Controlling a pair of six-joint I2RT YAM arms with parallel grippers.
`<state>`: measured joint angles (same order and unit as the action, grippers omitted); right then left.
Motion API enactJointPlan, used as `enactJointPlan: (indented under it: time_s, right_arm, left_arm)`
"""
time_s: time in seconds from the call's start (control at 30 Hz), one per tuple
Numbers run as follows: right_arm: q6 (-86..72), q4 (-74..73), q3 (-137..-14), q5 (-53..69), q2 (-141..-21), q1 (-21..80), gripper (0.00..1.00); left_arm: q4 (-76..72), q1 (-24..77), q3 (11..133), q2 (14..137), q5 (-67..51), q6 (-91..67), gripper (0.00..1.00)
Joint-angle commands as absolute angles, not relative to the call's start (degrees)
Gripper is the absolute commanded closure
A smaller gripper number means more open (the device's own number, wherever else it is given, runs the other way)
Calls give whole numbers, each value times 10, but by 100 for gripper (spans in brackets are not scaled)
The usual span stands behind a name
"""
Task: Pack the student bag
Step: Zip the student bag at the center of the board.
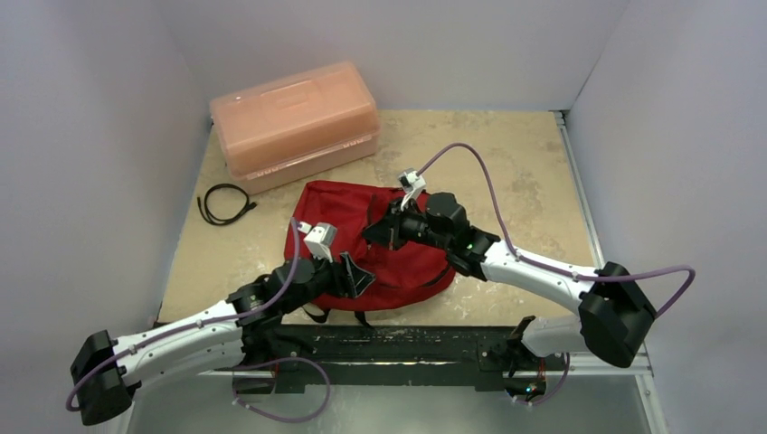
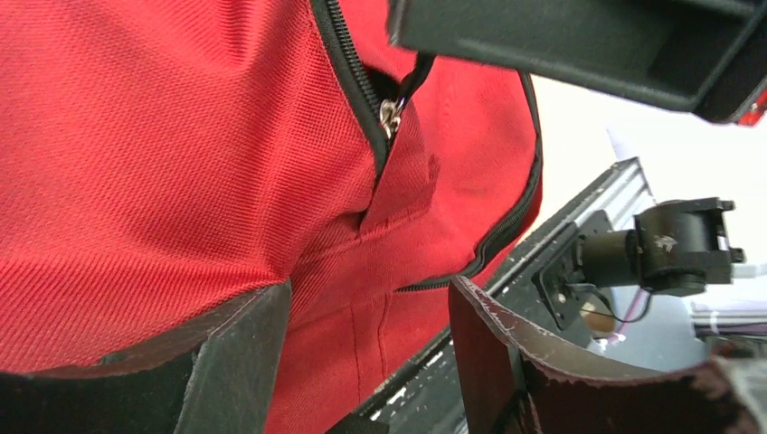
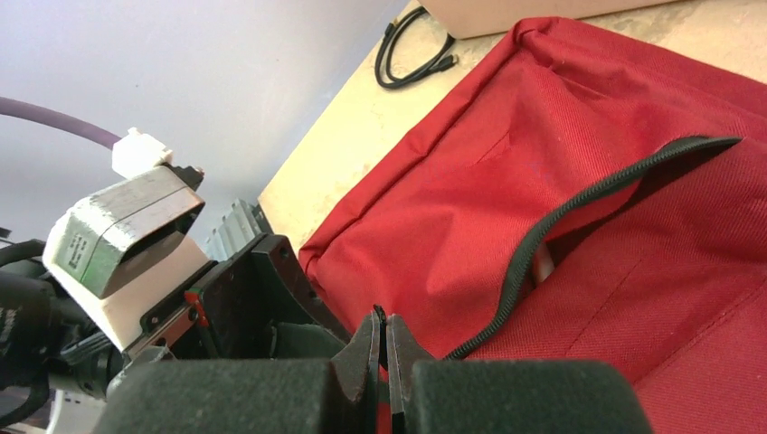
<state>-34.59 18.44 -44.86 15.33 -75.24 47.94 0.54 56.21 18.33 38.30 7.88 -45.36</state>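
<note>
The dark red student bag (image 1: 339, 208) lies flat mid-table, its black zipper (image 3: 579, 208) partly open with something pale showing inside. My right gripper (image 1: 375, 233) is over the bag's middle, shut on the black zipper pull (image 2: 416, 77); in the right wrist view (image 3: 381, 330) a thin black tab sits between the closed jaws. My left gripper (image 1: 357, 276) is open at the bag's near edge. In the left wrist view (image 2: 366, 353) its fingers (image 2: 235, 362) straddle red fabric (image 2: 163, 163) without pinching it.
A translucent orange-pink plastic box (image 1: 294, 122) stands at the back left. A coiled black cable (image 1: 224, 203) lies on the table left of the bag, also seen in the right wrist view (image 3: 411, 54). The black base rail (image 1: 398, 344) runs along the near edge.
</note>
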Motion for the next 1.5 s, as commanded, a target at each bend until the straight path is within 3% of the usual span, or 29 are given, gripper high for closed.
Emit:
enactJointPlan:
  time_s: [0.0, 0.23, 0.5, 0.7, 0.8, 0.9, 0.93, 1.2, 1.47]
  right_arm:
    - [-377, 212, -475, 133, -741, 495, 100]
    - [-375, 202, -477, 112, -734, 509, 100]
    - [-394, 205, -477, 100, -726, 511, 100]
    - [-406, 207, -487, 90, -733, 516, 100]
    - [-420, 217, -479, 84, -737, 518, 100]
    - [-430, 231, -472, 66, -734, 518, 100]
    - [-428, 228, -477, 53, -736, 518, 100]
    - [-411, 219, -553, 27, -791, 475, 100]
    - [-385, 248, -617, 37, -861, 381, 100]
  left_arm:
    - [-47, 588, 245, 431, 167, -416, 37]
    - [-35, 629, 269, 444, 289, -416, 37]
    - [-59, 644, 287, 495, 304, -412, 54]
    - [-78, 645, 249, 516, 330, -436, 55]
    - [-95, 645, 242, 526, 354, -410, 69]
    - [-54, 645, 247, 532, 368, -418, 99]
    - [-27, 645, 246, 531, 366, -429, 100]
    - [9, 662, 151, 466, 311, -438, 100]
    - [60, 757, 130, 475, 327, -468, 100]
